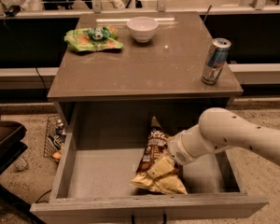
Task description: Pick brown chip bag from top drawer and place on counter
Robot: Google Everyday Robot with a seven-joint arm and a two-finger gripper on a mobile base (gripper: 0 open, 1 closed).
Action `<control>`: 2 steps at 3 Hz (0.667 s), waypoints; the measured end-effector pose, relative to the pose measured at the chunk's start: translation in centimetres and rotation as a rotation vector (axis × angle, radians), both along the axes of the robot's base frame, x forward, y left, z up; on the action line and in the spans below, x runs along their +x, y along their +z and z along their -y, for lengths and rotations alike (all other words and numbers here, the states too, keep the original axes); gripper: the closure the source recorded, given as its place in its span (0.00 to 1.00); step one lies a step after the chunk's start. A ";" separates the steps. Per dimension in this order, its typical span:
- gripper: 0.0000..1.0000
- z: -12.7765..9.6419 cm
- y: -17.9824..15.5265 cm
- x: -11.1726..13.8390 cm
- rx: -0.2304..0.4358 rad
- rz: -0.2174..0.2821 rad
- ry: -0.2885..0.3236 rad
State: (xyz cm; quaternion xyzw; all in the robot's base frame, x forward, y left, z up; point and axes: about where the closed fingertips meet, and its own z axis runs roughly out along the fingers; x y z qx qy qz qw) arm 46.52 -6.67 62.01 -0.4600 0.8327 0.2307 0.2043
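Brown chip bag (156,164) in top drawer (102,172) partly hidden by gripper (170,149); grasp cannot tell

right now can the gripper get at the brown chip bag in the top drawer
Probably yes: the gripper sits inside the open top drawer, right beside the brown chip bag, with nothing else between them.

Speckled beige floor (23,120). Long pale horizontal ledge (18,72) behind, dark panels (18,41) above and below. Wire mesh basket (53,136) on floor, left. Dark brown padded seat (4,136) at left edge. Warm dim light. Low, right of centre: end effector (170,149).
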 end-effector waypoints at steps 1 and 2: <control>1.00 1.7 4.6 0.7 0.002 -0.013 0.046; 1.00 3.8 9.4 1.1 0.023 -0.037 0.082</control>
